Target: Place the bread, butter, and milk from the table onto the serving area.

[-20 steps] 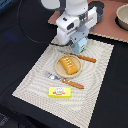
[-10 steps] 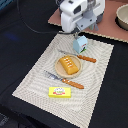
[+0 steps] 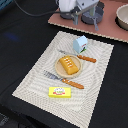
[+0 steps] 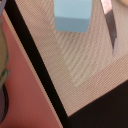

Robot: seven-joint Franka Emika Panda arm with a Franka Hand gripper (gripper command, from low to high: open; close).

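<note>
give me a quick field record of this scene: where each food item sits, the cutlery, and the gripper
bread: small golden-orange scored loaf on the round tan plate, middle of the striped beige placemat
butter: flat yellow packet with red and green label on the placemat, near the edge opposite the counter
milk: light-blue and white gabled carton upright on the placemat, near its edge toward the brownish-pink counter
cutlery: fork and knife, orange handles, either side of the plate
gripper: raised over the counter edge, clear of the carton; fingers apart, holding nothing
</note>
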